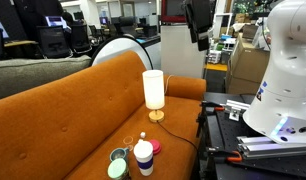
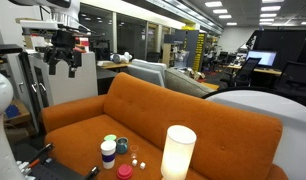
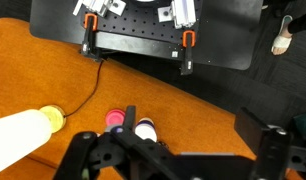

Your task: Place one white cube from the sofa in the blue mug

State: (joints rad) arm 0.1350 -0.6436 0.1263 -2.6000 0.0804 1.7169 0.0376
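Observation:
The orange sofa fills both exterior views. On its seat are small white cubes, next to a white cup with a purple band. One white cube lies just behind that cup. The dark blue mug stands beside it, with a light green cup in front. My gripper hangs high above the sofa, open and empty. It also shows in an exterior view. In the wrist view the open jaws frame the seat, with tiny cubes by the cup.
A tall white cylindrical lamp stands on the seat near the cups, its cable running off. A pink lid or cup lies beside them. A black table with clamps borders the sofa. The robot base is close by.

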